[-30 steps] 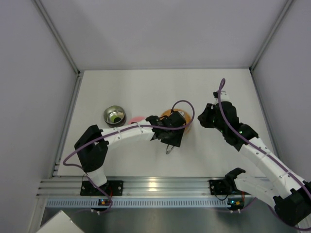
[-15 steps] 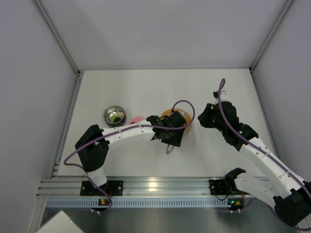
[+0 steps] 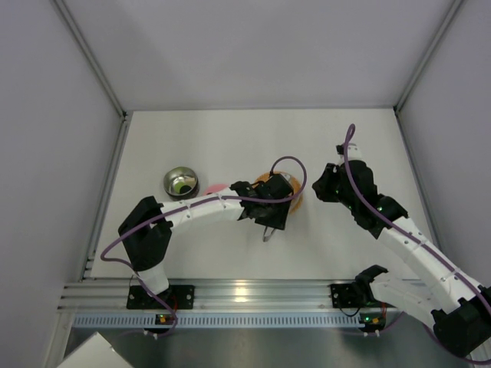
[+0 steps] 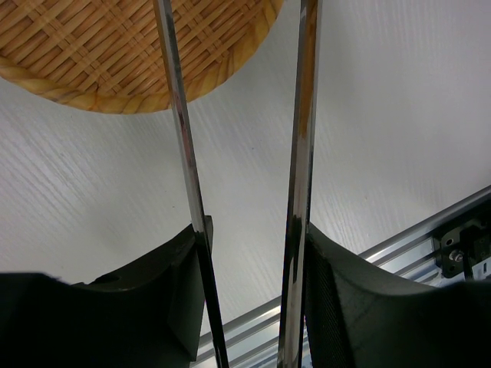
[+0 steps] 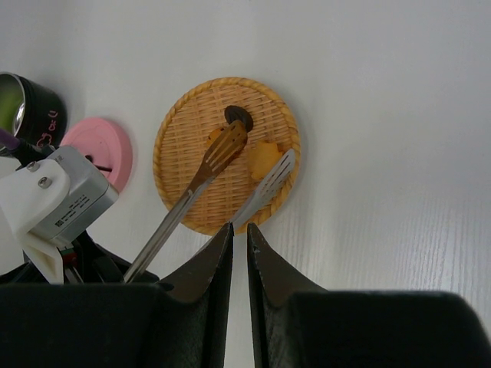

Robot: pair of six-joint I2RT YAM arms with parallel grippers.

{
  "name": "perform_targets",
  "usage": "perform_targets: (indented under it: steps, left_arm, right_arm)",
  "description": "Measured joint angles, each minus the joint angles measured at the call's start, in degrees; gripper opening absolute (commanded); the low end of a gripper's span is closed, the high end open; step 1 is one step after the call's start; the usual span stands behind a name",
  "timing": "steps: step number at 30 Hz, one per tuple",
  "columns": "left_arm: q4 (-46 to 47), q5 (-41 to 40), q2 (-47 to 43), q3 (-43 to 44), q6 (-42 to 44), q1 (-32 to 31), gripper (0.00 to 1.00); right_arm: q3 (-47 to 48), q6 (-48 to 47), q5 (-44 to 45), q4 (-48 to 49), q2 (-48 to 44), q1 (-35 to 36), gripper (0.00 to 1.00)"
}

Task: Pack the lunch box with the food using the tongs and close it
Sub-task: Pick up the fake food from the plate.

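1. Tongs (image 5: 201, 178) clamped in the left gripper (image 4: 253, 253), arms spread, tips over the orange woven plate (image 5: 178, 115).
2. Between the tips, a pale yellow piece (image 5: 263, 157); just past one tip, a dark piece (image 5: 238, 116).
3. Left of the plate, pink lid (image 5: 98, 149) flat on the table, then the open lunch box (image 3: 179, 182) with green inside.
4. Right gripper (image 5: 238, 230) nearly closed, empty, near the plate.

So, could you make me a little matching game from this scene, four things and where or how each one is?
Things:
1. tongs
2. pink lid
3. pale yellow food piece
4. right gripper

Place or state:
A. on the woven plate
B. shut, holding nothing
C. flat on the table beside the steel tin
D. held in the left gripper

Pairs: 1-D, 2-C, 3-A, 4-B
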Motion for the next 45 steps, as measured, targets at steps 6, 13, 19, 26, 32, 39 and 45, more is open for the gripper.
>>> perform_targets:
  steps: [6, 13, 19, 26, 32, 39, 45]
  left_arm:
    - [0.6, 0.7, 0.6, 0.0, 0.0, 0.1, 0.51]
    - [1.1, 0.9, 1.2, -0.1, -0.1, 0.2, 0.51]
    - [1.3, 1.4, 1.3, -0.6, -0.3, 0.5, 0.49]
    - [1.3, 1.4, 1.3, -1.0, -0.9, 0.6, 0.49]
    - [1.3, 1.9, 1.2, -2.4, -1.2, 0.7, 0.49]
    - [1.4, 2.8, 1.1, -3.3, -1.3, 0.8, 0.47]
    - [1.8, 4.5, 1.1, -3.3, -1.5, 0.8, 0.43]
  right_arm:
    - [0.0, -0.1, 0.0, 0.0, 0.0, 0.0, 0.12]
    - [0.0, -0.1, 0.0, 0.0, 0.0, 0.0, 0.12]
    - [0.0, -0.1, 0.0, 0.0, 0.0, 0.0, 0.12]
    - [0.0, -0.2, 0.0, 0.0, 0.0, 0.0, 0.12]
    - [0.0, -0.2, 0.0, 0.0, 0.0, 0.0, 0.12]
    - [0.0, -0.2, 0.0, 0.0, 0.0, 0.0, 0.12]
    - [0.0, -0.5, 0.0, 0.0, 0.0, 0.0, 0.12]
